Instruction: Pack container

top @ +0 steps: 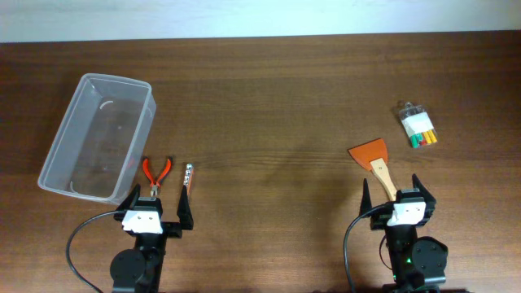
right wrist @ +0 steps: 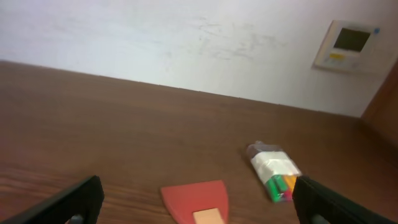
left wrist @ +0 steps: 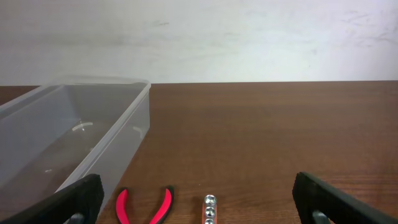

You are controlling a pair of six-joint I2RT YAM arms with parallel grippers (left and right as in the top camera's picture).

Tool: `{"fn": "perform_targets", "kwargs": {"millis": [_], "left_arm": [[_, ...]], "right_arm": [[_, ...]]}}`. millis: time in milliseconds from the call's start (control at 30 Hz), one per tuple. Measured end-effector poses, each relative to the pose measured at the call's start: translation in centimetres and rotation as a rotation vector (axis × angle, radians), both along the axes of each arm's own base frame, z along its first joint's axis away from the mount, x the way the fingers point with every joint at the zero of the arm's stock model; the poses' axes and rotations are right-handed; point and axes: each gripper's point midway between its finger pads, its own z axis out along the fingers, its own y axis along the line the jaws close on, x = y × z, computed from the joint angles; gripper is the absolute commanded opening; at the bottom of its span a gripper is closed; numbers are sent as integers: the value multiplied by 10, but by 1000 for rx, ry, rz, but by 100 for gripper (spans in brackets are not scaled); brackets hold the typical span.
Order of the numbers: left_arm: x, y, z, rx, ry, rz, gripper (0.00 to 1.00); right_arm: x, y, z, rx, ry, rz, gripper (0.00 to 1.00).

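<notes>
The clear plastic container [top: 99,135] lies empty at the table's left; it also shows in the left wrist view [left wrist: 68,137]. Red-handled pliers [top: 155,172] and a row of metal sockets on an orange bar [top: 187,176] lie just right of it, in front of my left gripper [top: 155,213], which is open and empty. Both show in the left wrist view, pliers [left wrist: 144,205] and sockets [left wrist: 209,208]. An orange scraper with a wooden handle [top: 376,161] lies in front of my open, empty right gripper [top: 397,203]. A clear pack of coloured markers [top: 418,124] lies further right.
The scraper blade [right wrist: 196,199] and marker pack [right wrist: 275,170] show in the right wrist view. A white wall runs behind the table's far edge, with a thermostat panel [right wrist: 346,45] on it.
</notes>
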Motion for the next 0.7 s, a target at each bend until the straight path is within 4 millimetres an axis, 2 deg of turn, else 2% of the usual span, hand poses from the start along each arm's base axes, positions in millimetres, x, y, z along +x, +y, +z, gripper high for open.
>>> {"fn": "perform_targets", "kwargs": {"millis": [167, 333, 433, 567, 700], "left_arm": [[0, 0, -3, -49, 17, 5, 99], [-4, 9, -10, -88, 138, 68, 99], [-4, 17, 12, -97, 186, 116, 99], [2, 29, 41, -105, 302, 184, 99], [5, 44, 44, -134, 560, 275, 99]], "right_arm": [[-1, 6, -3, 148, 21, 24, 99], [-4, 11, -4, 249, 119, 37, 99], [-6, 14, 14, 278, 184, 41, 99], [-4, 23, 36, 301, 372, 60, 99], [-8, 29, 44, 308, 653, 47, 99]]}}
